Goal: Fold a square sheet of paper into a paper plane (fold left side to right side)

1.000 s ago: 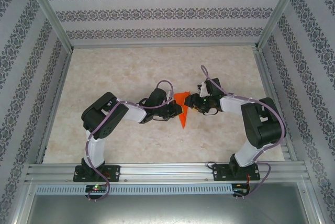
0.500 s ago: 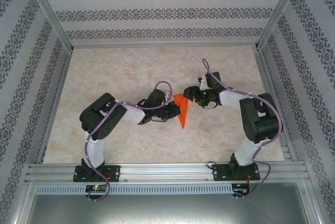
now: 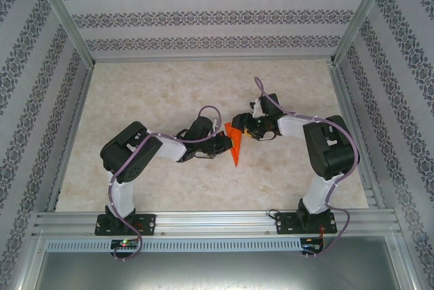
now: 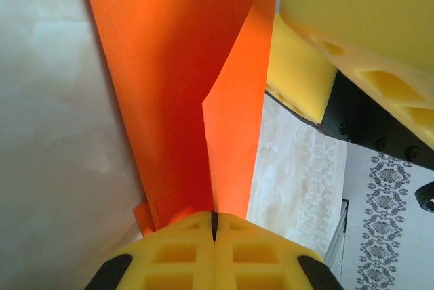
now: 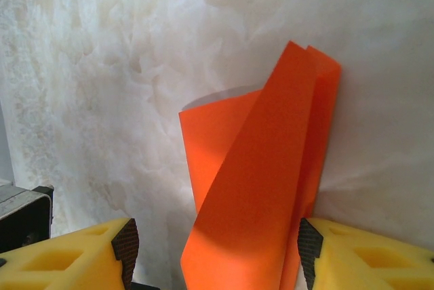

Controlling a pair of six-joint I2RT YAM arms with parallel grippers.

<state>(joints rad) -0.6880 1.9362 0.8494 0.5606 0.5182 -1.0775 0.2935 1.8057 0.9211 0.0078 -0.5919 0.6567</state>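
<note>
Your left gripper [image 3: 227, 142] is pressed together on the sheet of paper [image 3: 234, 148]. In the left wrist view its yellow fingers [image 4: 169, 253] meet with no gap, and the orange paper [image 4: 176, 87] comes straight out of the seam between them (a small corner also pokes out beside the left finger).

The sheet is folded into a narrow, tapering shape. Seen from above, its sharp tip points toward the near edge of the tabletop [image 3: 149, 93] and its wider end faces the far edge. It sits roughly midway between the left and right edges, a little nearer the near edge than the far one, right between your two grippers.

Your right gripper [image 3: 239, 129] is at the wider end of the sheet with its fingers spread. In the right wrist view the folded layers of the paper [image 5: 264, 168] rise between the two yellow pads [image 5: 68, 256]. The left pad is clearly apart from the paper. The right one is close against the paper's edge, and you cannot tell from here whether it touches.

The layers fan slightly open at the top, and the sheet casts a soft shadow on the pale marbled surface behind it. The left wrist view also catches the right gripper's yellow pads [image 4: 352, 5] just beside the paper's long edge.
</note>
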